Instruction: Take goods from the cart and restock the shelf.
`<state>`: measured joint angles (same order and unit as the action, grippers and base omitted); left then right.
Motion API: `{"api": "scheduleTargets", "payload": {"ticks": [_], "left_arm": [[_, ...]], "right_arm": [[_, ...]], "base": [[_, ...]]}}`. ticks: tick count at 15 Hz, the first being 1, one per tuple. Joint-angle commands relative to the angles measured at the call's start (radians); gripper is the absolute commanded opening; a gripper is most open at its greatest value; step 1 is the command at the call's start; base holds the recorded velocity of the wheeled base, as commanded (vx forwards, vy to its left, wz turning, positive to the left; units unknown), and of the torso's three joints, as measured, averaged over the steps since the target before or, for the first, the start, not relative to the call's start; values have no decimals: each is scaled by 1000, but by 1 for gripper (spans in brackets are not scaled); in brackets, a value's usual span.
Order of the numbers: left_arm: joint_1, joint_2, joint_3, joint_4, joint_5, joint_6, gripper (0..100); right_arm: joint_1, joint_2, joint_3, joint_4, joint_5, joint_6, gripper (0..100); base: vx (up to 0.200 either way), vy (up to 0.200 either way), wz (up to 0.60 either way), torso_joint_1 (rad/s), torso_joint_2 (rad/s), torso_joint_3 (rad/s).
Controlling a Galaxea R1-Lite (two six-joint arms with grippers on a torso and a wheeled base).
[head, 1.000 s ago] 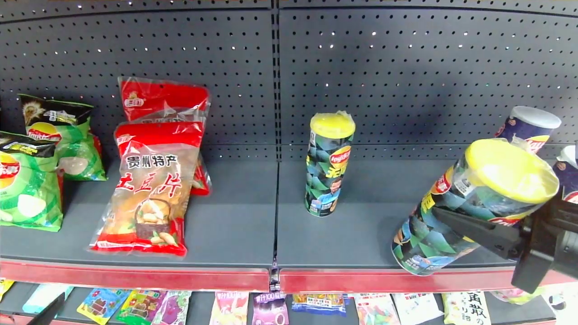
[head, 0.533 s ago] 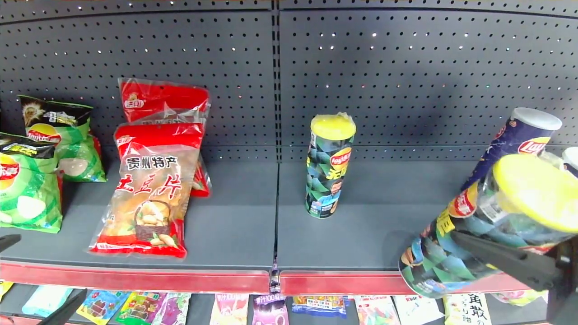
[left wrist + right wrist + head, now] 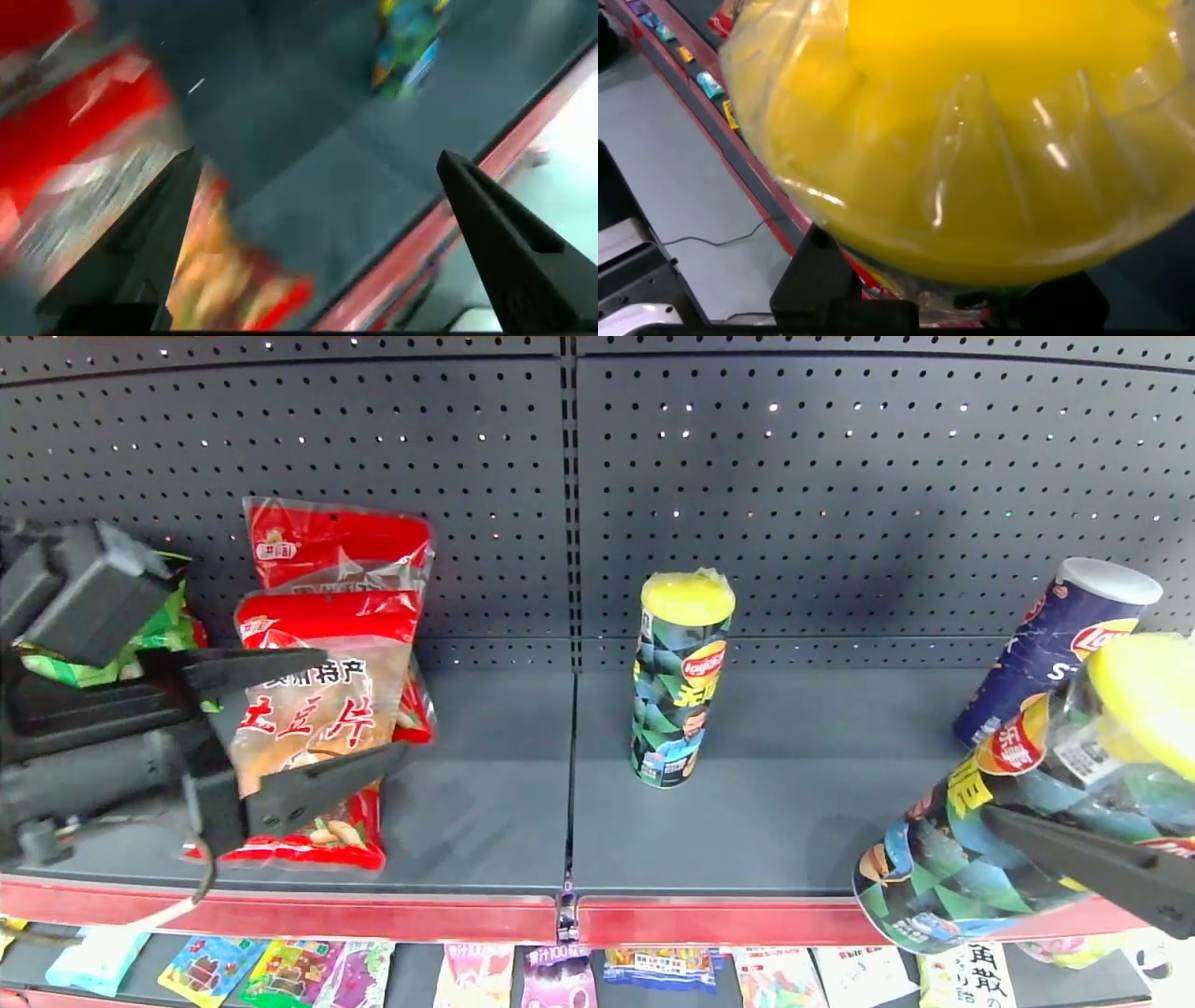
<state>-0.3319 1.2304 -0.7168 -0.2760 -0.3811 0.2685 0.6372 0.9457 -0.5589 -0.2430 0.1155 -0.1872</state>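
A chip can with a yellow lid (image 3: 990, 803) hangs tilted at the right, its base over the shelf's red front edge (image 3: 747, 919). My right gripper (image 3: 1018, 803) is shut on it, and one dark finger (image 3: 1092, 868) crosses the can's side. The right wrist view looks onto the can's yellow lid (image 3: 971, 121) from close up. At the left, my left gripper (image 3: 364, 705) stands open in front of the red bag of potato slices (image 3: 308, 709), holding nothing. In the left wrist view the left gripper (image 3: 318, 159) spreads wide over the grey shelf (image 3: 308, 159), with the red bag (image 3: 93, 140) beside one finger.
A matching can (image 3: 681, 677) stands upright mid-shelf. A blue can (image 3: 1055, 649) leans at the far right behind the held one. A second red bag (image 3: 336, 541) and green chip bags (image 3: 168, 625) sit at the left. Grey shelf floor (image 3: 784, 803) lies bare between the cans. Small packets (image 3: 560, 975) lie below.
My left arm has risen from the lower left and now stands open before the red bag. The right gripper has carried the can slightly right and lower.
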Motion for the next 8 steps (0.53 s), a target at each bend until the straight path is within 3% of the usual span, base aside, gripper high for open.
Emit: {"api": "scheduleTargets", "payload": {"ticks": [1, 3, 8], "left_arm": [[-102, 356, -193, -131, -35, -46, 100], [-185, 503, -297, -193, -33, -51, 100], [-272, 615, -392, -193, -24, -52, 100]], "right_arm": [[-7, 13, -6, 1, 0, -1, 0], [-31, 11, -7, 2, 0, 0, 0], [-73, 4, -6, 5, 1, 0, 0]], "base": [[0, 0, 0, 0, 0, 0], [0, 0, 0, 0, 0, 0], [0, 0, 0, 0, 0, 0]]}}
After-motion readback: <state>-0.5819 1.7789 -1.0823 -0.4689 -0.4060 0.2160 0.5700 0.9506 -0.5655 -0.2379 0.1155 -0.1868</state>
